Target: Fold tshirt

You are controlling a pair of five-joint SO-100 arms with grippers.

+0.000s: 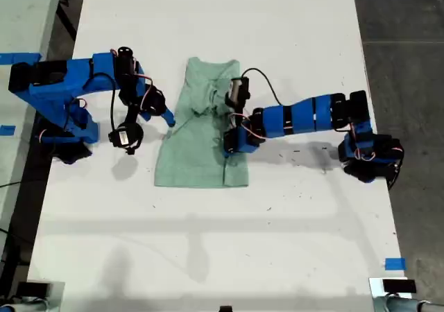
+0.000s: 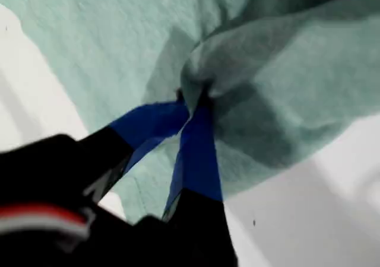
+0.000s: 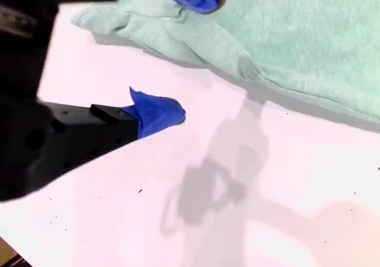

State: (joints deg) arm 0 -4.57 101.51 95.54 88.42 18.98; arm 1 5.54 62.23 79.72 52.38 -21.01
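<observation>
tshirt [image 1: 198,145]: part hidden under arm | first wrist view: foreground blurred

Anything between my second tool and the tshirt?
Nothing: my second tool hangs open at the tshirt edge, with only bare white table between them in the second wrist view.

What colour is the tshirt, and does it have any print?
Plain pale mint green tshirt, no print visible; clearest in the exterior view.

Pale mint-green tshirt [image 1: 201,139] on white table, partly folded lengthwise, fabric bunched and rumpled mid-body.
</observation>
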